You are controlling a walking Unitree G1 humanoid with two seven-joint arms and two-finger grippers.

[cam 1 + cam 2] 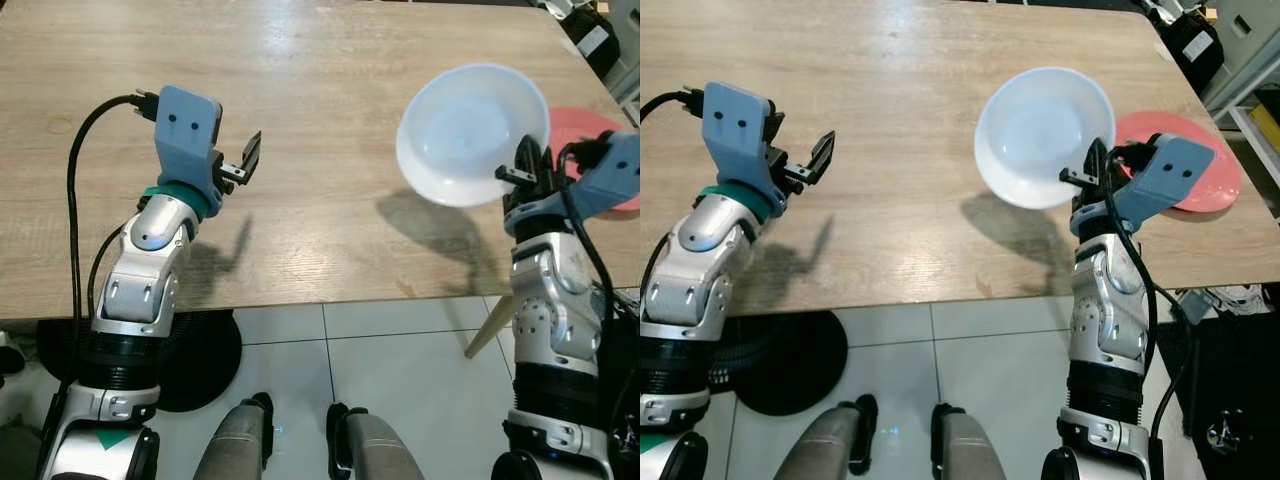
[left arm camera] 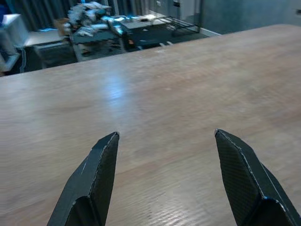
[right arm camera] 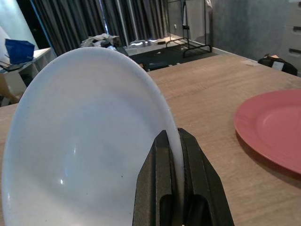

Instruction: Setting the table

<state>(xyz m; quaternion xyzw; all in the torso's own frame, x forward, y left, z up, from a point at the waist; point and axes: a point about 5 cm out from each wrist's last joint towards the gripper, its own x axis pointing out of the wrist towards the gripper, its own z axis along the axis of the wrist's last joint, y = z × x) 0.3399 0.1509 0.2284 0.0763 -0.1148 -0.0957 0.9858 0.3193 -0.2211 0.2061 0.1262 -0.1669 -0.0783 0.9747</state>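
Pale wood grain runs across the tabletop (image 1: pixel 300 120), which spans the head views, with a grey tiled floor (image 1: pixel 380 350) below its near edge and a slanted wooden leg (image 1: pixel 490 325) showing under the right side. On the right, the right hand (image 1: pixel 1088 178) is held above the near right part of the tabletop with its two black fingers (image 3: pixel 162 188) pinched shut on the rim of a white bowl (image 1: pixel 470 130). The bowl is lifted clear of the wood and tilted, its open side facing up and toward the camera, and it casts a dark shadow on the tabletop just near and left of it. Nothing can be seen inside the bowl; its smooth white inside carries only a few glints. Just beyond the right hand, at the right edge of the tabletop, lies a flat red plate (image 1: pixel 1200 160), resting on the wood and also bare. The bowl hangs beside the plate, to its left, not over it. On the left, the left hand (image 1: pixel 240 163) hovers above the near left part of the tabletop with its fingers (image 2: pixel 94 183) spread wide apart and nothing between them; the wrist view looks out between them at plain wood. Across the room, beyond the far edge, stand dark curtains (image 3: pixel 117 21) and a low cluttered shelf (image 2: pixel 113 28).
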